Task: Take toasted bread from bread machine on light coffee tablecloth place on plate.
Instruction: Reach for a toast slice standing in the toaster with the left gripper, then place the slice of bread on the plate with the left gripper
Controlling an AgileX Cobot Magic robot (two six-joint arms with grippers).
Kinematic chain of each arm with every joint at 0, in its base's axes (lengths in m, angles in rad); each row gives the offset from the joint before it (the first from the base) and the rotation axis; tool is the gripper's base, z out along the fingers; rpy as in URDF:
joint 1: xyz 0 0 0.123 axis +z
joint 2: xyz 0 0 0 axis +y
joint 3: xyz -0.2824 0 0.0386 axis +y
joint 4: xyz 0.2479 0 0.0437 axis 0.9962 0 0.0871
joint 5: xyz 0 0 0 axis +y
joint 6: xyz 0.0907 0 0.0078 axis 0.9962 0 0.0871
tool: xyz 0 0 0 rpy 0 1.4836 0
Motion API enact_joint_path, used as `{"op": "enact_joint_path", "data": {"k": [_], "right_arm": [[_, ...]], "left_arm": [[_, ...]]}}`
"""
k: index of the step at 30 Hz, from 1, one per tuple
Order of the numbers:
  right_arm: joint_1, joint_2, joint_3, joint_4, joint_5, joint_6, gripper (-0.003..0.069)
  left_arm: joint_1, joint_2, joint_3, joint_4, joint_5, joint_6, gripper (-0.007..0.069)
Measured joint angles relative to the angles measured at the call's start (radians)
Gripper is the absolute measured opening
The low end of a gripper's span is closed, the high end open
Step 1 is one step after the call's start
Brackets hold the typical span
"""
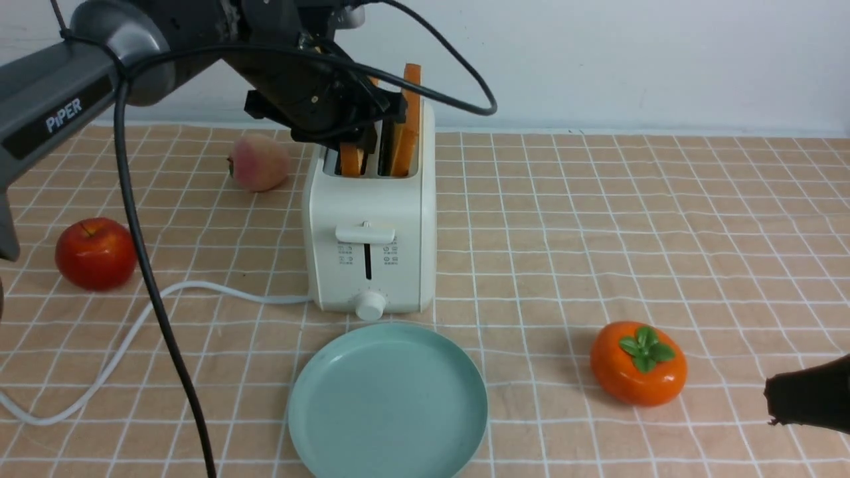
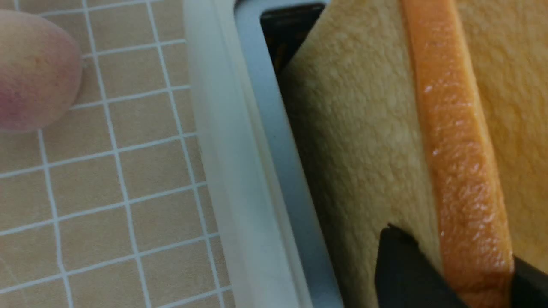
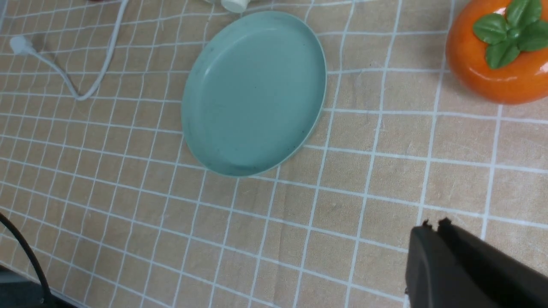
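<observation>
**Left-slot toast slice** (image 2: 458,149), square, golden-tan with an orange-brown crust. It stands upright directly beneath my left gripper (image 2: 477,284), its lower part in the slot. The two black fingertips (image 2: 406,273) lie on either side of it at the crust edge, so I read this hand as still closing on the slice, not yet clamped.

**Second toast slice** (image 1: 410,113), of like colour, rises higher from the slot just beside the gripper, on its right-arm side.

**Surroundings.** The cream-white, round-cornered two-slot bread machine (image 1: 368,219) sits immediately below the hand. It stands on the peach-tan tablecloth (image 1: 597,219), gridded with thin white lines. The round, shallow, pale teal-green plate (image 1: 388,405) lies lower than the hand and nearer to me, just in front of the machine. A fuzzy pink-yellow peach (image 1: 259,162) rests near the hand on its outer side, and a glossy red apple (image 1: 96,252) lies farther out.

**Right gripper.** My right gripper (image 3: 434,223), black jaws pressed together, hangs over the cloth well apart from the machine. A glossy orange persimmon (image 1: 637,362), green-leaved, lies near it on its left-arm side.
</observation>
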Motion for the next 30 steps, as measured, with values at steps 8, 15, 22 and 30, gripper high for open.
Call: {"op": "enact_joint_path", "data": {"k": [8,15,22,30], "right_arm": [[0.0,0.0,0.0,0.0,0.003,0.0,0.0024],[0.0,0.0,0.0,0.0,0.003,0.0,0.0031],[0.0,0.0,0.0,0.0,0.008,0.0,0.0034],[0.0,0.0,0.0,0.0,0.017,0.0,0.0034]], "left_arm": [[0.0,-0.171,0.0,0.0,0.019,0.0,0.0106],[0.0,-0.375,-0.005,-0.021,0.22,0.0,0.0106],[0.0,-0.522,0.308,-0.276,0.367,0.042,0.0106],[0.0,-0.582,0.827,-0.595,0.022,0.265,0.0106]]}}
